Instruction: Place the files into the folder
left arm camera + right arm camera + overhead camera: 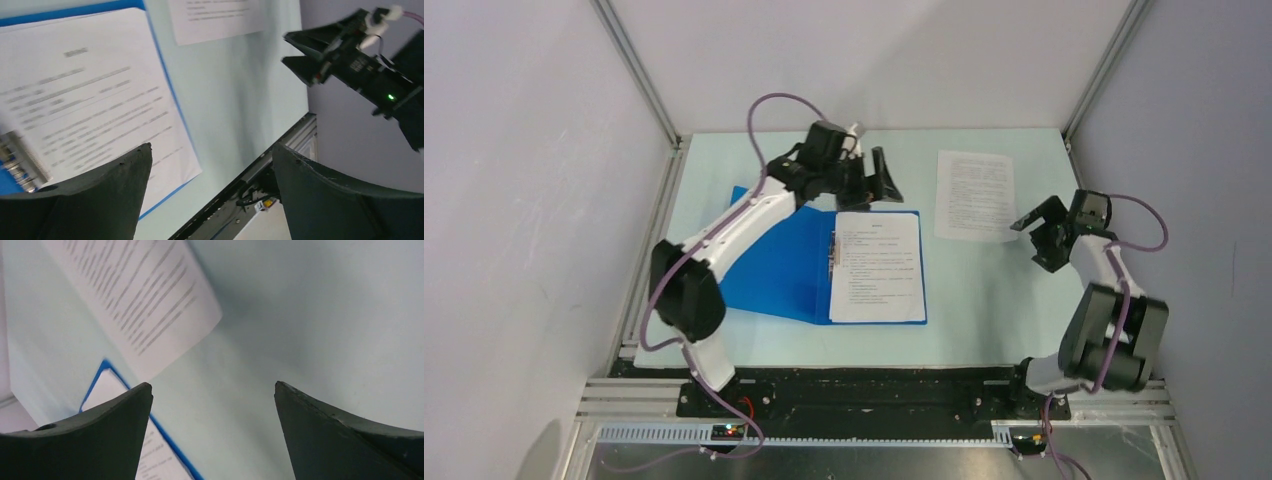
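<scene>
The blue folder (779, 265) lies open on the table, left of centre. One printed white sheet (879, 267) lies on its right cover, beside the metal clip (832, 250). A second sheet (975, 194) lies loose on the table at the back right. My left gripper (874, 185) is open and empty above the folder's far edge. My right gripper (1036, 228) is open and empty, just right of the loose sheet's near corner. In the left wrist view the filed sheet (85, 95) and the clip (20, 160) show. In the right wrist view the loose sheet (145, 295) and the folder's corner (107, 370) show.
Grey enclosure walls stand on the left, back and right. A black and aluminium rail (874, 385) runs along the table's near edge with both arm bases on it. The right arm (360, 60) shows in the left wrist view.
</scene>
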